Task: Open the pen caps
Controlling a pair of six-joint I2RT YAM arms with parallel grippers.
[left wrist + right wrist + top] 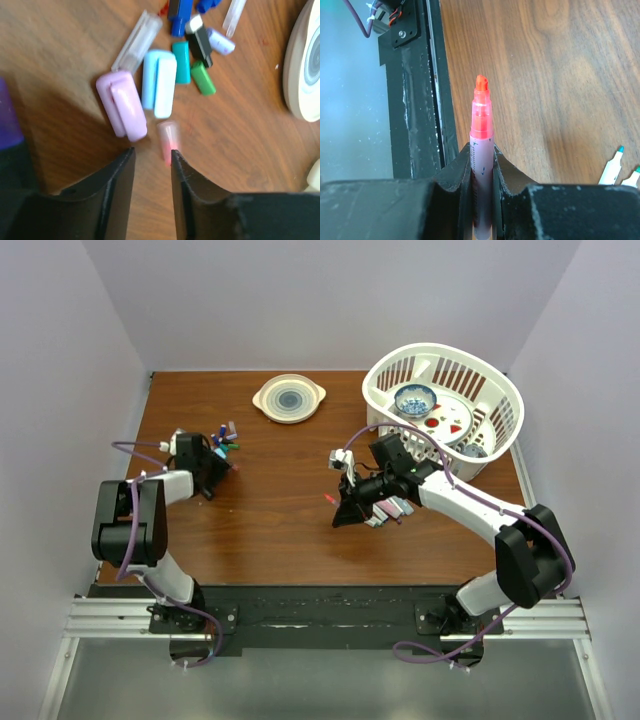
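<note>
Looking down from above, we see a white basket (503,430) at the far right of the brown table (280,530). Inside it sit a little blue bowl (414,398) and a white plate (465,410) with red shapes on it. A round dish (289,398) with blue rings lies flat on the table near the back, apart from the basket. The pen caps (225,435) lie in a small heap on the left side of the table, close to that dish. Up close we can pick out a lilac cap (122,107), a light blue cap (159,82) right beside it, a teal cap (181,62), a green cap (202,77), a black cap (200,42) and a dark blue cap (179,15), all off their pens and lying on their sides. A pink cap (168,140) lies nearest to our left gripper (152,152), just in front of its tips; it looks blurry. The fingers of that gripper are apart. Our right gripper (481,152) is over the middle of the table, well apart from the caps. It is squeezed tight on an orange pen (481,115), and the bare orange tip sticks out past the fingers. A few more pens (392,508) lie on the table beside it.
</note>
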